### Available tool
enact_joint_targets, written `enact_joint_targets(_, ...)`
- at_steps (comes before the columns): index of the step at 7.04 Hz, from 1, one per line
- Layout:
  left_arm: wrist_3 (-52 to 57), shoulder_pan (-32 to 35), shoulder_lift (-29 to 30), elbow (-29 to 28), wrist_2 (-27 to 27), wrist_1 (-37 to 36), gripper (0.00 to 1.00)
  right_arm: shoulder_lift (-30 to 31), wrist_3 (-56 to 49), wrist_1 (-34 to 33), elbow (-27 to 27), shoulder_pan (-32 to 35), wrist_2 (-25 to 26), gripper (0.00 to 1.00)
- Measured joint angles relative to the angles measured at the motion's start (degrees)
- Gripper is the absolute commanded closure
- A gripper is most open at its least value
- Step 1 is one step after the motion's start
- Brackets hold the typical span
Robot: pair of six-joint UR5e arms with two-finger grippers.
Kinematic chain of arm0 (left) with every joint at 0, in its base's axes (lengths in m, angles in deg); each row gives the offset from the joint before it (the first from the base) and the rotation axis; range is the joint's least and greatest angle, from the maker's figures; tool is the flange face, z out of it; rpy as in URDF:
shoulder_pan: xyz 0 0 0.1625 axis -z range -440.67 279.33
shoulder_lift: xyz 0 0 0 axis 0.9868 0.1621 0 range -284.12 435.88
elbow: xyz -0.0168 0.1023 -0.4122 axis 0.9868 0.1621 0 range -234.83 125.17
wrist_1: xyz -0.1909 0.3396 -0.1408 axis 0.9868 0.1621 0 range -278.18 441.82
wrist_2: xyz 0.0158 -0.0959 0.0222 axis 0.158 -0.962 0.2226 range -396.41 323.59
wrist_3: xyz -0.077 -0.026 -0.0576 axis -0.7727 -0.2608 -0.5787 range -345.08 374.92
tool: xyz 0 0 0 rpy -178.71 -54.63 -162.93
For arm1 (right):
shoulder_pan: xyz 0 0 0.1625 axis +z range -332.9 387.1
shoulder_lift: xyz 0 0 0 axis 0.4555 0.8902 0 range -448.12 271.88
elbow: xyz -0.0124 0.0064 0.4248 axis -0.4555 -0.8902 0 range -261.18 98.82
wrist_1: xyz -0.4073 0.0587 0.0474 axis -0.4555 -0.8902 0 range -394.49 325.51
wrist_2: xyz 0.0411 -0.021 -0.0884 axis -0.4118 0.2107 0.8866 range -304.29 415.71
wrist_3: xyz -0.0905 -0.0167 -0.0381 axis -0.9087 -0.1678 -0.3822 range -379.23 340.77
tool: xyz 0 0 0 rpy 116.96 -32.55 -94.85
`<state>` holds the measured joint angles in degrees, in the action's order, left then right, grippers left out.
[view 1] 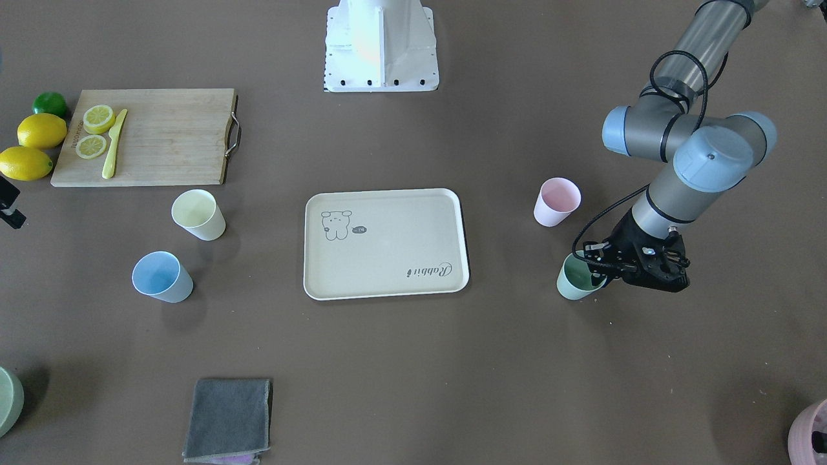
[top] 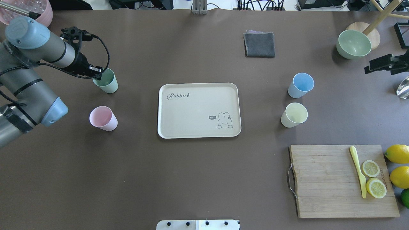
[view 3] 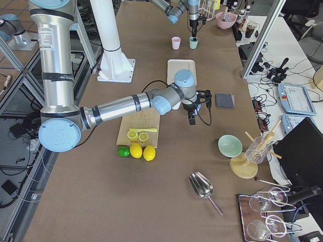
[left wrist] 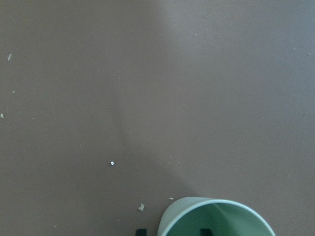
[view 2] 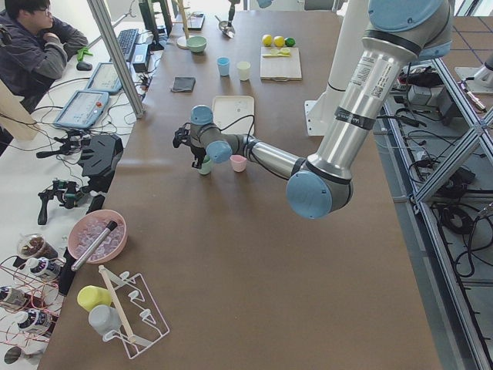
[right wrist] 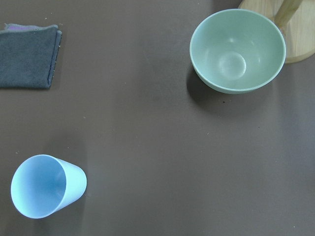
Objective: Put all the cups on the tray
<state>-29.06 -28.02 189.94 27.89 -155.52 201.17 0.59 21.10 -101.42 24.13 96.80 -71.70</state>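
Note:
The cream tray (top: 198,110) lies mid-table with nothing on it. The mint green cup (top: 107,81) stands upright to its left. My left gripper (top: 98,75) is closing on that cup. In the left wrist view one fingertip (left wrist: 141,231) is outside the cup's wall and the other is inside the cup (left wrist: 216,219). The pink cup (top: 103,118) stands nearer the robot on the same side. The blue cup (top: 301,84) and the yellow cup (top: 294,114) stand right of the tray. My right gripper (view 3: 192,120) hangs high above the table, right of the blue cup (right wrist: 44,186). It is open.
A wooden cutting board (top: 326,179) with lemon slices and a yellow knife lies at the near right, with whole lemons (top: 397,153) beside it. A grey cloth (top: 259,44) and a pale green bowl (top: 353,43) sit at the far side. A ribbed pink pot (top: 28,8) is at the far left.

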Motion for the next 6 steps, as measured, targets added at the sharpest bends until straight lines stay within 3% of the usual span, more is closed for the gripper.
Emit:
enact_joint_targets(3,-7.32,1.88,3.37,3.40,-0.16,-0.53,1.00,0.49,11.56,0.01,2.82,-1.95,0.00,0.03)
enact_joint_targets(6,-18.05,-0.28,9.54,4.36,0.75,-2.72,1.00,0.66,20.46,-0.38,5.20,-7.60,2.83,0.03)
